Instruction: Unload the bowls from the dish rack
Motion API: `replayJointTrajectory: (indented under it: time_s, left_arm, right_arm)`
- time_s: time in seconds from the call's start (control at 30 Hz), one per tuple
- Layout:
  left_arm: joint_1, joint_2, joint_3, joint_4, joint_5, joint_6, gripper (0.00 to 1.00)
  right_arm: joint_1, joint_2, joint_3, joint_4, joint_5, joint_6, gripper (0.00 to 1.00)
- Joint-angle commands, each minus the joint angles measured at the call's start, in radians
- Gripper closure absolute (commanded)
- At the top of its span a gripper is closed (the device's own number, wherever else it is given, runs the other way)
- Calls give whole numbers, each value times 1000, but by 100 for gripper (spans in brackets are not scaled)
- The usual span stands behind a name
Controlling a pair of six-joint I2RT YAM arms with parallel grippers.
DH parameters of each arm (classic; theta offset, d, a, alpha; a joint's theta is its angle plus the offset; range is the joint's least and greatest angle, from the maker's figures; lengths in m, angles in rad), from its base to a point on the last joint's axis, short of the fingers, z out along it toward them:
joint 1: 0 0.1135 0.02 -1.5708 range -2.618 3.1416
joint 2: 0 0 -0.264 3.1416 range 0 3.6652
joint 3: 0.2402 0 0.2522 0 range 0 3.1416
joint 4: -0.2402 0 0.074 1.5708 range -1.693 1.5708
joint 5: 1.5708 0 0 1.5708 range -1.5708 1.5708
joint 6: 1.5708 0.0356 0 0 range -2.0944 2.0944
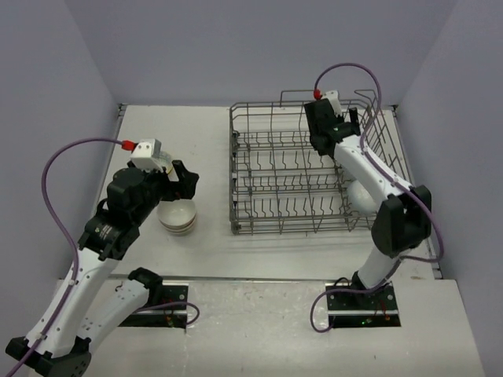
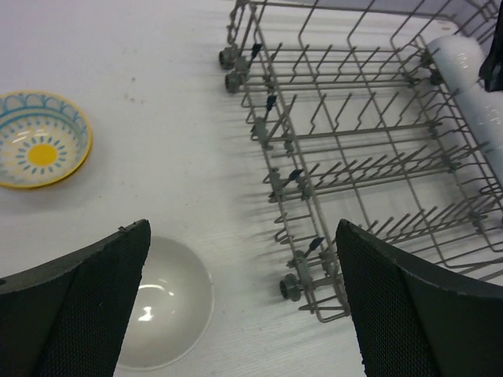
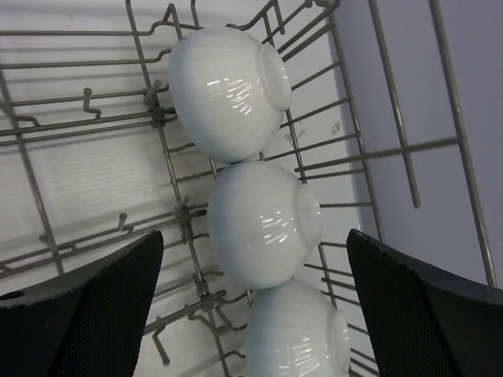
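The grey wire dish rack (image 1: 267, 169) stands on the right half of the table. My right gripper (image 1: 326, 135) is open inside its far right end. In the right wrist view it (image 3: 255, 267) hovers over three white bowls standing on edge in a row between the tines: (image 3: 228, 90), (image 3: 263, 224), (image 3: 295, 334). My left gripper (image 1: 182, 182) is open and empty just above a stack of bowls (image 1: 178, 217) left of the rack. The left wrist view shows the gripper (image 2: 244, 302), a white bowl (image 2: 161, 302) and a teal-rimmed bowl with a yellow centre (image 2: 35, 140) on the table.
The rack's near corner and small wheels (image 2: 292, 287) lie close to my left gripper's right finger (image 2: 416, 306). My right arm's white link (image 2: 471, 86) lies across the rack's right end. Grey walls enclose the table on three sides.
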Motion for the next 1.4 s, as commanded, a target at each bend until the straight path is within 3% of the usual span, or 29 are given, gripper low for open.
replayJointTrajectory:
  time_s: [0.0,0.13,0.47,1.07,1.37]
  left_arm:
    - [-2,-85,-116,4,-125,38,0]
    - [-11,-130,-137,20,-106,33,0]
    - [-45,-126,-153,20,-112,29,0]
    - [-46,-113,-156,24,-98,32,0]
    - [-46,-113,-156,27,-91,33,0]
  right_arm:
    - [-35,128,150,-30,109,-144,1]
    - [-49,303,271,-28,113,-252,1]
    - [-93,443,342,7,54,-350,1]
    - [-138,521,307,182,16,-458,1]
    - [-158,534,261,284,92,-507,1]
